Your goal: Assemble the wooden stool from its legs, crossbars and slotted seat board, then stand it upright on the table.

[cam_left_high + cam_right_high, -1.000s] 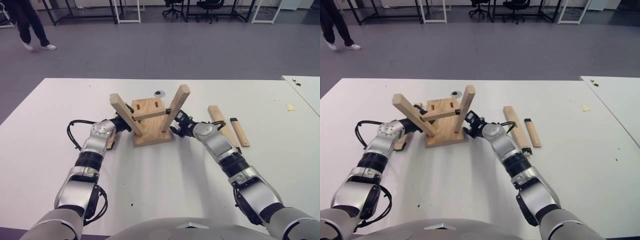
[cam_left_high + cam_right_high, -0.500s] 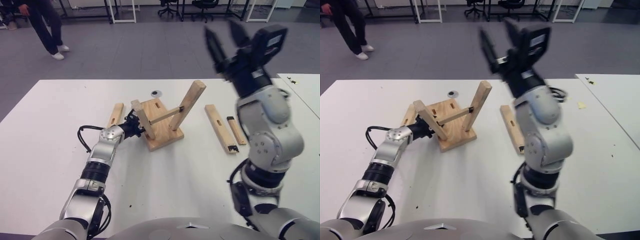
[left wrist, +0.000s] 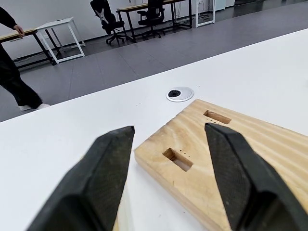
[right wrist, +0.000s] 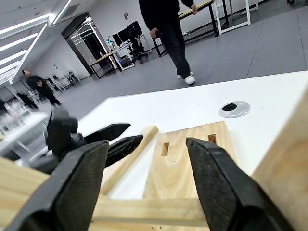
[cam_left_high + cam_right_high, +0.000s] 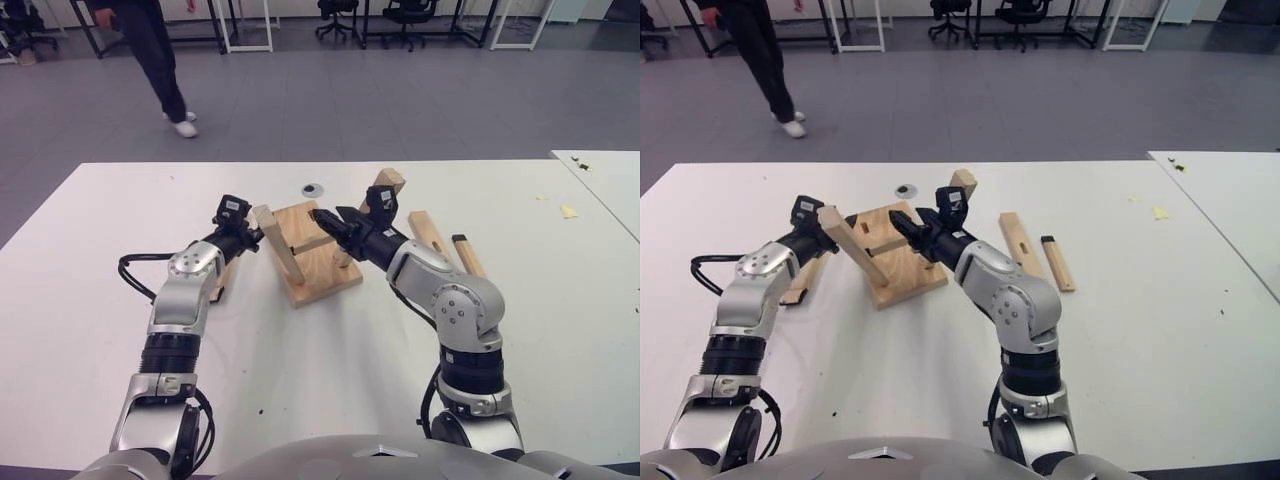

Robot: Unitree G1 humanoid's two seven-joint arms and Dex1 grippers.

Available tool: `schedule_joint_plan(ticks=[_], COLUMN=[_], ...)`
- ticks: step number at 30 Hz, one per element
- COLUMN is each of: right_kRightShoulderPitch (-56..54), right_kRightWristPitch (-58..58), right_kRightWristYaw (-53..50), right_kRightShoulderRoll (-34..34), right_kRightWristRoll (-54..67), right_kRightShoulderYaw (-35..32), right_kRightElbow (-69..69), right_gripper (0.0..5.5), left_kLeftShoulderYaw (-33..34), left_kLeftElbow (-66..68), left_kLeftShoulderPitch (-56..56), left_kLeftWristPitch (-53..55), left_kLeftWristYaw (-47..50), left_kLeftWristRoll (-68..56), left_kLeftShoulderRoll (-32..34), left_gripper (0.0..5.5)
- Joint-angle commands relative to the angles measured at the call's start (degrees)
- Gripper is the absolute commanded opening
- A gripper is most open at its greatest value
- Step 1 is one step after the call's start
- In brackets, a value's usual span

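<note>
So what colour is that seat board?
Pale, grained wood. The seat board shows best in the left wrist view.

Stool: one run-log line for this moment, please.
seat board: legs, crossbar fitted | left gripper: open | right gripper: open at crossbar | spare pieces: loose

Grey floor (image 5: 400, 90), white desks (image 3: 57, 24), blk office chairs (image 5: 412, 12) at back.

Silver segmented arms (image 5: 172, 318) trail black cables (image 5: 125, 264) (looped loosely).
</note>
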Motion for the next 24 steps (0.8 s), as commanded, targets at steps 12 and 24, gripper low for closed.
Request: schedule_joint_plan(ticks=[12, 24], right_kRightShoulderPitch=[-5.72, -4.32], right_kRightWristPitch=[-7.14, -13.74], right_kRightWristYaw=[1.21, 12.45], right_kRightShoulderRoll=[-24.81, -27.35], right_kRightWristRoll=[-1.85, -13.94], right_kRightShoulderYaw=[-16.27, 9.19], right_kRightElbow=[-2.05, -12.71], right_gripper=[3.03, 3.03], left_kLeftShoulderYaw=[-0.04, -9.5], left_kLeftElbow=[-41.87, -42.57], left_kLeftShoulderPitch=[18.58, 4.62], left_kLeftWristPitch=[23.34, 41.5], left_kLeftWristYaw=[19.69, 25.42], left_kLeftWristRoll=[-0.09, 3.29], left_kLeftShoulderRoll=[-11.45, -15.01], left_gripper=[2.69, 2.69])
